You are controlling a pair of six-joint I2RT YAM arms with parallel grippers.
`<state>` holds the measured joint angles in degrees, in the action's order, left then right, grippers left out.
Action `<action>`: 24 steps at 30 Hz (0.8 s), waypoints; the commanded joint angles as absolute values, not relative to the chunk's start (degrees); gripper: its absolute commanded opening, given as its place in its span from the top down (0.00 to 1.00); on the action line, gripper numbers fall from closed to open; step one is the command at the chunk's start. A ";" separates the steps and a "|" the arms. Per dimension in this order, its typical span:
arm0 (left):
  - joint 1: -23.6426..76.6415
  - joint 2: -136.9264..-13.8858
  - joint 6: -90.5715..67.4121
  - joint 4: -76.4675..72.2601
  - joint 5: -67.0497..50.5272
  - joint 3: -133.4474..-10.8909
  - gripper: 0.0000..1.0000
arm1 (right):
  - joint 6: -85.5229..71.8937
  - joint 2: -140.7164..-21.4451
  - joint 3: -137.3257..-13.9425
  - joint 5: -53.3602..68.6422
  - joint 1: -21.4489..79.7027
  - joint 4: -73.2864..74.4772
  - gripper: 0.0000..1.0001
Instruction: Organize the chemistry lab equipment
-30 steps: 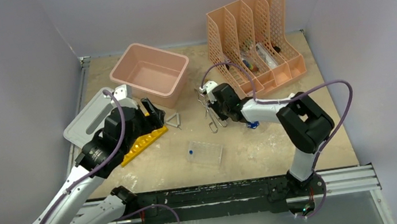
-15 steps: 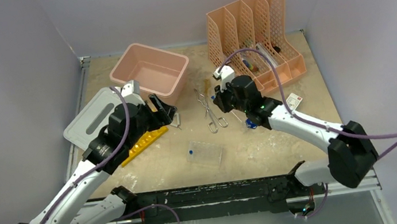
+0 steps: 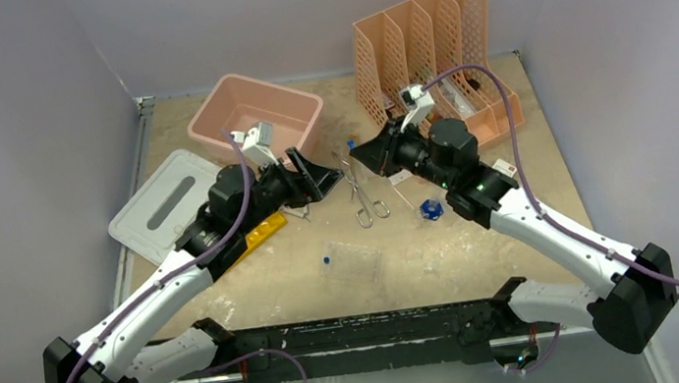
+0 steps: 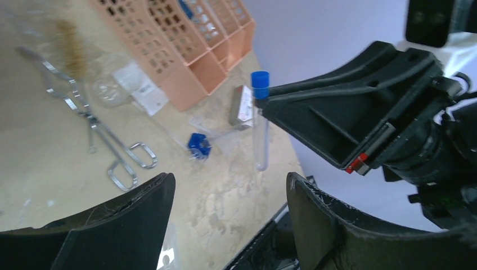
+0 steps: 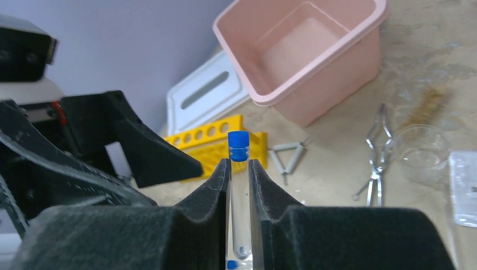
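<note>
The right gripper (image 5: pixel 239 161) is clenching a blue-capped tube (image 5: pixel 239 197) just under its cap and holding it upright in the air above the middle of the table, while the left gripper (image 4: pixel 229 177) is facing it from 9 o'clock with its jaws spread wide and nothing between them (this is looking like a hand-over being set up, though the tube is not yet between the left jaws). Judging by what is lying about, the tidying is barely under way. The rack (image 3: pixel 257 237) is lying at 8 o'clock of the table, partly under the left arm, and every hole that is showing in the right wrist view is standing empty. The tongs (image 3: pixel 361 194) are lying loose near the centre, the triangle (image 3: pixel 297 212) is resting just beside the rack's end, and the tray (image 3: pixel 353 261) is sitting alone at 6 o'clock. A small blue piece (image 3: pixel 430 208) is lying at 4 o'clock of the tongs. The tub (image 3: pixel 208 125) at 11 o'clock is standing open and bare, with its lid (image 3: pixel 137 228) lying off at 9 o'clock. A few things are sitting in the holder (image 3: pixel 377 58) at 1 o'clock, too small to name. Most pieces are waiting to be put away.
</note>
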<state>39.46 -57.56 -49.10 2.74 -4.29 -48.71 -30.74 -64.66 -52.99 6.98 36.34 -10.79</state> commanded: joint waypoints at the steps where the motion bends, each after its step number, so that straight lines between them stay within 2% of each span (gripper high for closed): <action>1: 41.29 -59.83 -51.88 -11.85 -10.44 -49.02 0.29 | -43.70 -62.38 -55.89 6.31 36.39 -15.62 0.84; 4: 42.57 -61.55 -53.04 -14.06 -10.12 -49.66 0.29 | -48.78 -61.81 -55.79 5.15 36.35 -16.69 0.84; 7: 43.64 -63.66 -53.46 -14.88 -9.96 -50.82 0.34 | -52.91 -61.61 -55.17 5.07 36.30 -18.33 0.84; 11: 44.12 -65.31 -53.33 -13.66 -8.28 -52.22 0.53 | -54.93 -61.62 -55.34 6.34 36.26 -19.36 0.84; 20: 44.13 -66.28 -52.83 -16.24 -9.85 -53.89 0.76 | -55.16 -60.12 -53.64 7.55 36.22 -18.84 0.84; 24: 44.17 -66.08 -53.05 -18.52 -10.21 -53.41 0.93 | -55.18 -59.29 -52.32 7.75 36.26 -19.28 0.83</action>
